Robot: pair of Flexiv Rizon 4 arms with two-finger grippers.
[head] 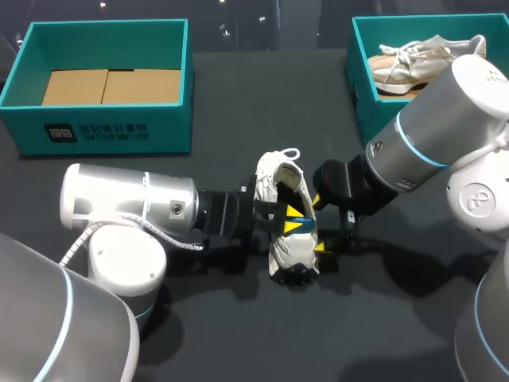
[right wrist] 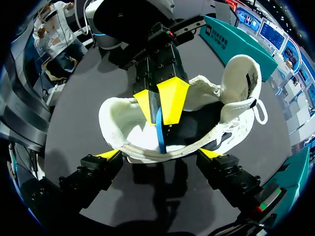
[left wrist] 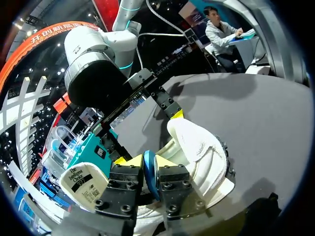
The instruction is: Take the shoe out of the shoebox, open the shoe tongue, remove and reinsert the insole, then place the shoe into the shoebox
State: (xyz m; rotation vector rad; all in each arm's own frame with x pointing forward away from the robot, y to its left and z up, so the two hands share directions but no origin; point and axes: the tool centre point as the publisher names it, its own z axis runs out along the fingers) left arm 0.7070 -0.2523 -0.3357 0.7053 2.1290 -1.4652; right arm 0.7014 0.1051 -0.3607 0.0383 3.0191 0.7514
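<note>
A white shoe (head: 285,227) lies on the dark table near the middle, opening upward, lace loop toward the back. My left gripper (head: 296,220) reaches over it from the left and is shut on the upright edge of a blue insole (right wrist: 160,132), which stands partly out of the shoe. In the left wrist view the insole (left wrist: 149,178) shows as a thin blue strip between the yellow tips of that gripper (left wrist: 147,162). My right gripper (right wrist: 160,154) stands open at the shoe's right side (right wrist: 147,147), one finger toward the heel and one toward the toe.
A teal shoebox (head: 103,131) with cardboard in its bottom stands at the back left. Another teal box (head: 362,87) at the back right holds a beige shoe (head: 413,64). Both arms crowd the middle of the table.
</note>
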